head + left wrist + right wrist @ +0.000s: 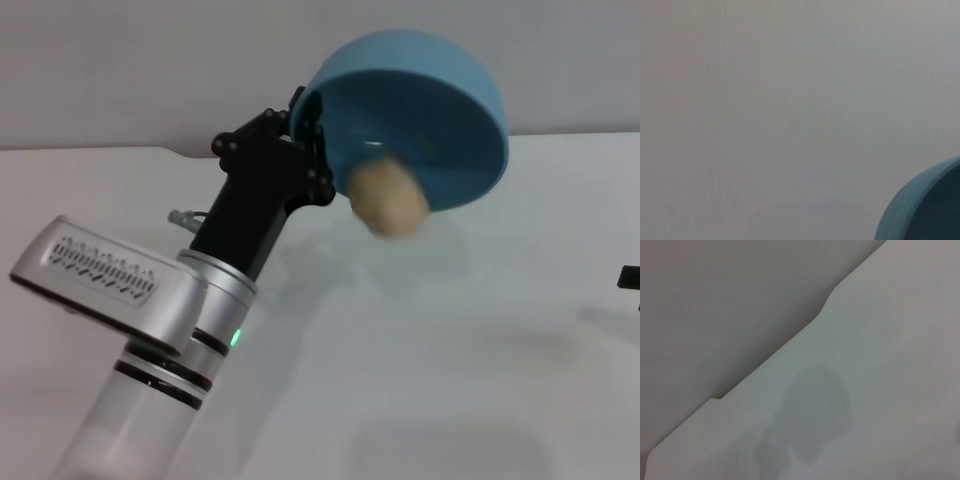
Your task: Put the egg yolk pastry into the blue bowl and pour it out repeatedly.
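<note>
In the head view my left gripper (312, 125) is shut on the rim of the blue bowl (440, 90) and holds it high above the table, tipped over so that its mouth faces down and toward me. The egg yolk pastry (388, 198), a pale tan ball, is blurred at the bowl's lower lip, falling out of it. A slice of the bowl's outer wall (925, 210) fills one corner of the left wrist view. Only a dark tip of my right arm (630, 277) shows at the right edge of the head view.
The white table (430, 380) spreads beneath the bowl, with its back edge (790, 342) and a small notch against a grey wall. The bowl's shadow (815, 415) lies on the tabletop in the right wrist view.
</note>
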### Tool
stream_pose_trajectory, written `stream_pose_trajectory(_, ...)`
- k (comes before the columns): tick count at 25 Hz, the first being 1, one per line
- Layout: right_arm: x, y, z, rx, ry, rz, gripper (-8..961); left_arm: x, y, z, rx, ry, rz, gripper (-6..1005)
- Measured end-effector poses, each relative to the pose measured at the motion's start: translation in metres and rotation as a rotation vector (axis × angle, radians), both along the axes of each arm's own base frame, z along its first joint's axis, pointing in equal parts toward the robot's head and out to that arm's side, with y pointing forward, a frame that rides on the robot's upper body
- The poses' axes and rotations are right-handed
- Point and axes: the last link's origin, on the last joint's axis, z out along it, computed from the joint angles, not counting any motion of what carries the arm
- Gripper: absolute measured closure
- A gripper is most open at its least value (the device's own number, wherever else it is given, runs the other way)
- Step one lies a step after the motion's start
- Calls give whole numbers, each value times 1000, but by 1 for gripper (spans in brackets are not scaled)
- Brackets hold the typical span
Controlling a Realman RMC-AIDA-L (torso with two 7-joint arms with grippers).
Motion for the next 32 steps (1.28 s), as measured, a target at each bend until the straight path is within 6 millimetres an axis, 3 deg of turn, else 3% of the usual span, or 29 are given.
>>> stream_pose_trajectory(5, -2, 2, -1, -4, 1, 8, 473, 2, 3, -13, -74, 32, 7, 999)
stream_pose_trajectory(14, -5, 4, -7, -27, -3, 19, 480, 4, 14, -18, -107, 76, 11, 999)
stream_pose_trajectory(19, -17, 10, -18, -76, -13, 69, 483, 5, 31, -17, -115, 102, 44, 998)
stream_pose_trajectory(25, -28, 16, -28, -118, -23, 114, 488, -3, 66, -12, -172, 136, 182, 999)
stream_pose_trajectory(32, -35, 19, -35, -145, -25, 144, 493, -11, 73, -7, -163, 140, 220, 998)
